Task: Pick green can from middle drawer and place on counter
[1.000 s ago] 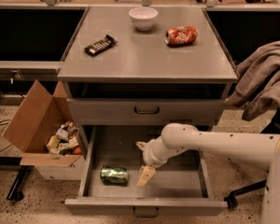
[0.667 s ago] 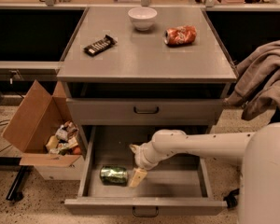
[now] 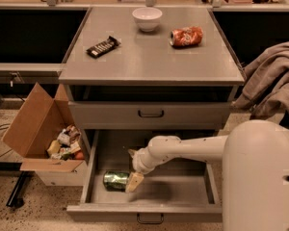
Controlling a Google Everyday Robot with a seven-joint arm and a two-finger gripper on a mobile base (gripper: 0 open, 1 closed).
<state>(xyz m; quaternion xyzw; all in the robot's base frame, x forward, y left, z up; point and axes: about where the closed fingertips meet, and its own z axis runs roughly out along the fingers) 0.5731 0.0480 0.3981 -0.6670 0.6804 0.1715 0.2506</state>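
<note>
**Green can lies in the open drawer, end effector beside it**

At the far left a cardboard box [image 3: 36, 129] stands on the floor, with wrappers and scraps inside. It has no part in the task.

Next to the right is the grey cabinet. On the counter [image 3: 149, 64] lie a dark snack bar [image 3: 103, 46], a white bowl [image 3: 147, 18] and an orange-red can [image 3: 186, 36]. There is free space between them for putting something down.

Below, the middle drawer [image 3: 183, 189] is pulled out. The green can [image 3: 114, 180] lies on its side on the drawer floor, in the front left part, not upright.

The end effector [image 3: 133, 168] is inside the drawer, at the right end of the can. It is released: one pale finger [image 3: 135, 182] touches or almost touches the can, the other points up and away. Nothing is held between them.

I judge that the can is light and probably empty. Its thin wall is already dented, so a hard squeeze will crush it more. The metal is smooth and round, so it can roll or slip away when pushed from one side. The best hold is across the middle of the body, with moderate force.

At the far right a grey cloth [image 3: 274, 85] hangs, away from the work.
</note>
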